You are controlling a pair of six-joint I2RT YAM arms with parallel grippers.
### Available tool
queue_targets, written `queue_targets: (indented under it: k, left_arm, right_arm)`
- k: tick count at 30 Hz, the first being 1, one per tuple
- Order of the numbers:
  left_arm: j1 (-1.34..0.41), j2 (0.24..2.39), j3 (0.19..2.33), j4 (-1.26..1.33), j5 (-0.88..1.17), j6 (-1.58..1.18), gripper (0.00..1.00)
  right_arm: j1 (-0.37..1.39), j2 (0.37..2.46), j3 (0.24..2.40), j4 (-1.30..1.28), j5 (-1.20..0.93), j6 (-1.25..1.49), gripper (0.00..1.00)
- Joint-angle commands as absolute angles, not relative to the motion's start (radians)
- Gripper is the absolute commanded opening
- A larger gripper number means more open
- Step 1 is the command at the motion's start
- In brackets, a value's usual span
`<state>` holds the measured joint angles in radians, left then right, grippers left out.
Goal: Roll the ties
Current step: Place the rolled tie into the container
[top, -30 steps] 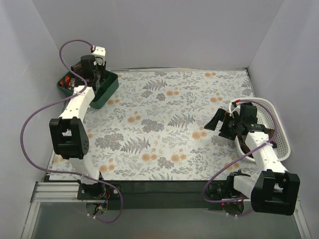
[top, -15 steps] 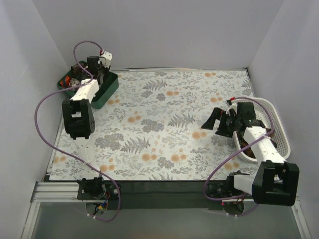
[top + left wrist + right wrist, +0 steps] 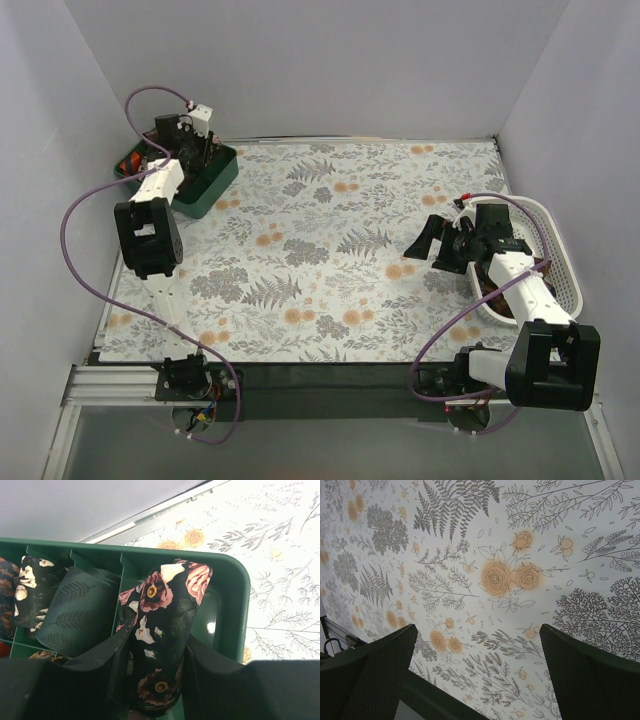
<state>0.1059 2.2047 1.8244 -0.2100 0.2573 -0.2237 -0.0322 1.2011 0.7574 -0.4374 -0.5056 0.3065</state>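
— What has the left gripper (image 3: pixel 157 672) got?

— Its two fingers are clamped on a rolled black fabric tie printed with pink and cream flowers (image 3: pixel 165 615). They squeeze the coil from both sides, I'd say so it can't spring loose. It hangs in the end compartment of the dark green divided plastic tray (image 3: pixel 239 587). Whether the roll touches the bottom I can't tell.

— Anything in the neighbouring compartments?

— The next one holds a dark roll with a fern print (image 3: pixel 75 612), and beyond that is a black roll with cream blossoms (image 3: pixel 30 587). It's one coil per slot, kept apart by the dividers, which looks like the point of the tray.

— Tight fit?

— Fairly. A divider is just beside one finger and the tray's rounded outer wall is near the other. I'd come out straight up rather than sideways. The tray itself sits in the far left corner, near the white walls (image 3: pixel 300 60).

— And the right gripper (image 3: pixel 436 243)?

— Its fingers are spread wide and hold nothing. It hovers over the flower-patterned bench (image 3: pixel 320 250), just beside the white plastic lattice basket (image 3: pixel 565 270). Some dark brown fabric (image 3: pixel 490 290) lies in that basket, mostly hidden by the arm. It's probably the next tie.

— Room to roll it?

— Plenty. The whole middle of the bench between the arms is open.
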Motion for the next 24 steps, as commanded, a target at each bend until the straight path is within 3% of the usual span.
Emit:
queue_targets:
  k: [1,7,12,15,16,19,20,24]
  left_arm:
    - [0.141,2.227,1.881,-0.21,0.405,-0.259,0.0]
    - [0.173,2.298,1.934,-0.23,0.55,-0.294,0.0]
    - [0.178,2.332,1.945,-0.238,0.554,-0.291,0.02]
    - [0.179,2.33,1.951,-0.232,0.543,-0.29,0.19]
    - [0.176,2.326,1.953,-0.227,0.538,-0.29,0.3]
    - [0.178,2.312,1.951,-0.222,0.528,-0.29,0.48]
    - [0.179,2.309,1.948,-0.222,0.526,-0.288,0.58]
    - [0.179,2.286,1.934,-0.219,0.52,-0.287,0.73]
  right_arm:
    - [-0.031,1.207,0.801,-0.414,-0.538,0.288,0.98]
    - [-0.031,1.201,0.796,-0.416,-0.548,0.29,0.98]
    - [-0.031,1.19,0.793,-0.416,-0.549,0.287,0.98]
    - [-0.031,1.184,0.79,-0.419,-0.548,0.287,0.98]
    - [-0.031,1.181,0.788,-0.42,-0.546,0.285,0.98]
    - [-0.032,1.178,0.79,-0.42,-0.549,0.285,0.98]
    - [-0.031,1.178,0.79,-0.42,-0.549,0.287,0.98]
    - [-0.031,1.173,0.792,-0.42,-0.555,0.287,0.98]
